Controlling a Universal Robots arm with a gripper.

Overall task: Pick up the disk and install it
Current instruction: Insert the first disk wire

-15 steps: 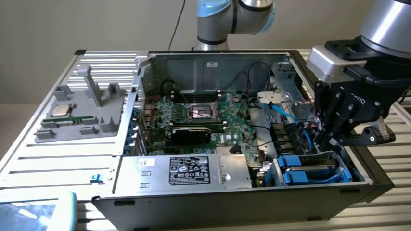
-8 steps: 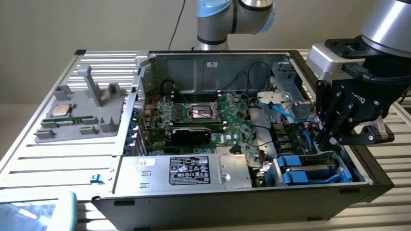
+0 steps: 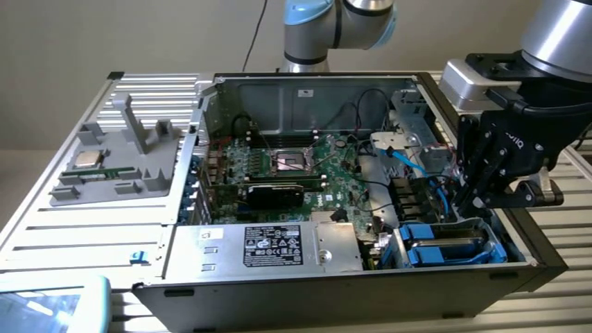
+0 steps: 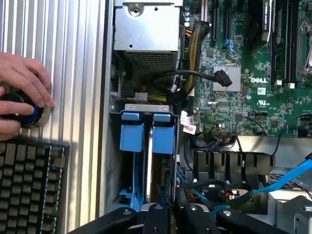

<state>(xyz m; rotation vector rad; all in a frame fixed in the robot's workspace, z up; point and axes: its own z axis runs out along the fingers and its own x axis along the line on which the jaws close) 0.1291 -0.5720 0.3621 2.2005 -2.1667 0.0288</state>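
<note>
In the drive bay [image 4: 146,107]: disk [image 4: 150,165] in blue carrier | claw [image 3: 476,207] above, grip: cannot tell | motherboard [image 4: 243,102] reads DELL

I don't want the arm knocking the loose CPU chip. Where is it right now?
The chip lies on the grey holder on the exterior view's left, outside the computer case.

Round silver-grey arm [image 3: 564,31] capped in light blue, silver wrist block [image 3: 467,82], black gripper [image 3: 472,198] marked with white letters.
</note>
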